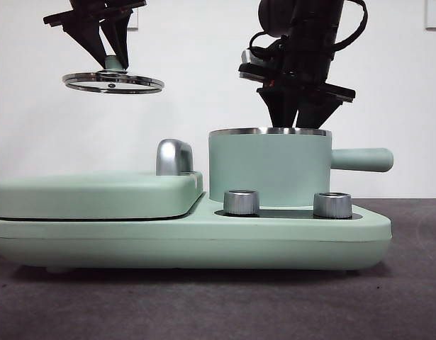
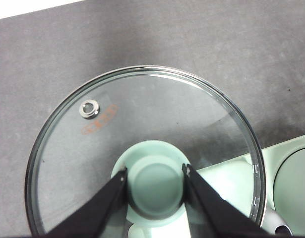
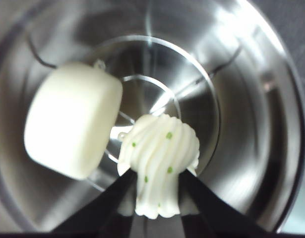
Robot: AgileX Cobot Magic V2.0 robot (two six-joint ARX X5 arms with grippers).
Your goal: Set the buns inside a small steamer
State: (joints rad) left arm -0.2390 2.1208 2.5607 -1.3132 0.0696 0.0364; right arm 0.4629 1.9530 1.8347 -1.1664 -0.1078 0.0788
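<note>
The ridged bun with small green dots sits between the jaws of the right end effector, which is closed on it and reaches down inside the small steamer. The smooth loaf bun already lies on the wire rack in the pot, just beside the held bun. So the step in hand seems to be the placing of the second bun, and the task looks nearly complete. The next move calls for opening the jaws so the bun rests beside the loaf, then lifting straight up without touching the steel rim.

The right arm comes steeply from above, with its jaws below the rim (in the front view their tips are hidden by the pot wall). The left end effector hangs high and well apart from the pot, jaws clamped around the green knob of the glass lid, which it holds level over the table.
</note>
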